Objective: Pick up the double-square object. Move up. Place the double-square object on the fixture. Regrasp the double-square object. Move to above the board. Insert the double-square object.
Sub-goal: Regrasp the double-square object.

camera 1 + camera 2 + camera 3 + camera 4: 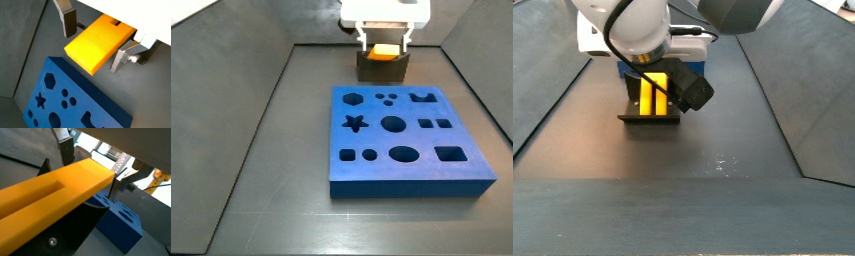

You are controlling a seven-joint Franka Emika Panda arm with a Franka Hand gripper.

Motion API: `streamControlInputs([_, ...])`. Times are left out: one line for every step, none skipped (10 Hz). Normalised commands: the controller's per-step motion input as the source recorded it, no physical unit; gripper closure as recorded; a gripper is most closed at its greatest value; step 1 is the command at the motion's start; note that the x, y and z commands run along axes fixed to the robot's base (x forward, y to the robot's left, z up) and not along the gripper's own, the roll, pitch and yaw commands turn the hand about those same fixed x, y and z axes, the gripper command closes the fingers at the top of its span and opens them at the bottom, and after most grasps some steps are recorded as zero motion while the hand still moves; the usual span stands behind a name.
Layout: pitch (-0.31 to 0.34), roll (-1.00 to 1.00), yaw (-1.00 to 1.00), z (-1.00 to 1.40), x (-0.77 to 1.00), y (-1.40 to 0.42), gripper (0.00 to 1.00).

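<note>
Here, in both wrist views the end effector (97,45) is open around the block (98,43) with the board (67,100) beneath it, while in both side views the block (655,91) between its fingers lies in the fixture (651,119) just beyond the board (405,140).

No readable text, labels or numbers anywhere; claw (93,43) and board (405,140) carry no markings.
</note>
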Motion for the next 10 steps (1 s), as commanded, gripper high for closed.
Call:
streamControlInputs([0.050, -0.05, -0.05, 1.00, 0.00, 0.00, 0.00])
streamControlInputs([0.052, -0.03, -0.04, 1.00, -0.01, 0.01, 0.00])
streamControlInputs([0.047, 0.00, -0.04, 1.00, -0.02, 0.01, 0.00])
streamControlInputs([0.047, 0.03, -0.03, 1.00, -0.02, 0.01, 0.00])
streamControlInputs([0.045, 0.03, -0.03, 1.00, -0.02, 0.01, 0.00])
streamControlInputs([0.045, 0.04, -0.03, 0.81, -0.03, 0.01, 0.00])
streamControlInputs([0.048, 0.05, -0.03, 0.72, -0.03, 0.01, 0.00])
streamControlInputs([0.049, 0.05, -0.03, 0.53, -0.02, 0.01, 0.00])
streamControlInputs([0.046, 0.04, -0.03, 0.33, -0.03, 0.01, 0.00])
streamControlInputs([0.063, 1.00, 0.03, 0.96, 0.15, -0.83, 0.00])
